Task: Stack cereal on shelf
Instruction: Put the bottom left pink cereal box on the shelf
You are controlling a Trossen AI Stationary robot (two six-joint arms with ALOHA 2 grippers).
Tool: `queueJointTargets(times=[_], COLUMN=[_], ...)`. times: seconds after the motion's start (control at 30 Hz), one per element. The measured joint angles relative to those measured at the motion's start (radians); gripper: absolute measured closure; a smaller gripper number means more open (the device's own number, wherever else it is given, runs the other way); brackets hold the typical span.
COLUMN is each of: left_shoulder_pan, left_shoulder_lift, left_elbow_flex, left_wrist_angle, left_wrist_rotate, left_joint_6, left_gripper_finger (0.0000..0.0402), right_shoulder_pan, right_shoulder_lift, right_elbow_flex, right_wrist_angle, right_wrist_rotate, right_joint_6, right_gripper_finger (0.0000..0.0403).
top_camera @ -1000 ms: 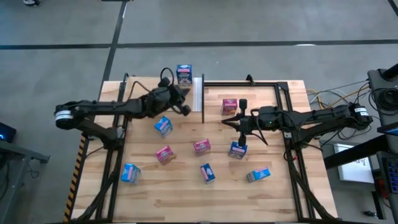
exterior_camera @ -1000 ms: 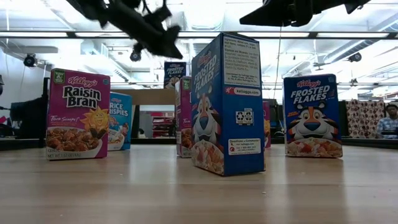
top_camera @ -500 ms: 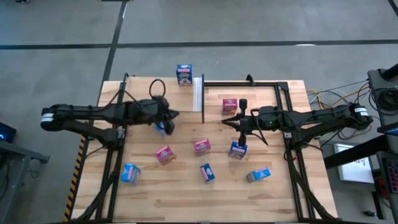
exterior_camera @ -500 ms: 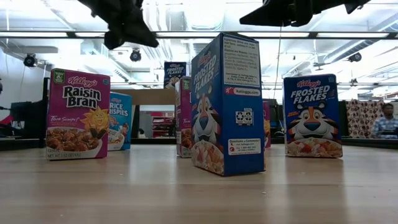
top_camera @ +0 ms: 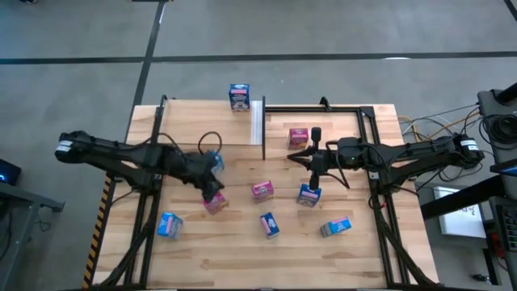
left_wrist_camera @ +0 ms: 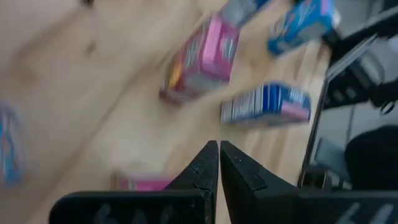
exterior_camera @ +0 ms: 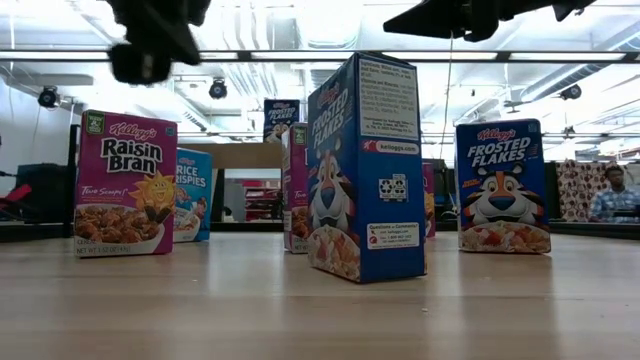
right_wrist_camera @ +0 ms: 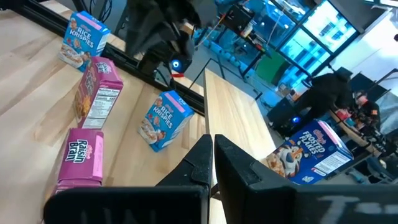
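1. The left end effector, its fingers pressed together and holding nothing, hung over the table just above a pink cereal box and beside a blue one, toward the viewer from the shelf.
2. The right end effector, likewise pressed shut and empty, hovered on the far side of the shelf's white strip, between a pink box near the back edge and a blue Frosted Flakes box nearer the front.
3. One blue cereal box stood at the shelf's rear edge, just beside the white strip.
4. The other boxes stood scattered across the plank table in front of the shelf: a pink one at the middle, a blue one before it, another blue at the left arm's side and a blue-and-pink box lying at the right arm's side.
5. From table height, a Raisin Bran box and a tall Frosted Flakes box stood upright in the foreground, with a person seated in the room behind.
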Motion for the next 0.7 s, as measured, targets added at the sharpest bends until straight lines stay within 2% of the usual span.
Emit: queueJointTargets(times=[0.13, 0.37, 0.53, 0.7], left_shoulder_pan=[-0.069, -0.144, -0.157, -0.158], left_shoulder_lift=[0.071, 0.239, 0.303, 0.318], left_elbow_flex=[0.114, 0.29, 0.327, 0.328], left_wrist_angle=[-0.208, -0.492, -0.525, -0.532], left_wrist_rotate=[-0.043, -0.046, -0.018, -0.001], left_joint_6=[-0.058, -0.069, -0.067, -0.073], left_gripper_finger=[0.0401, 0.0401, 0.038, 0.0317], right_shoulder_pan=[0.0, 0.0, 0.0, 0.0], right_shoulder_lift=[0.0, 0.0, 0.0, 0.0], right_elbow_flex=[0.0, 0.0, 0.0, 0.0], right_wrist_angle=[0.01, 0.013, 0.013, 0.013], right_wrist_rotate=[0.0, 0.0, 0.0, 0.0], right_joint_6=[0.003, 0.014, 0.016, 0.026], right_gripper_finger=[0.0394, 0.0394, 0.0394, 0.0394])
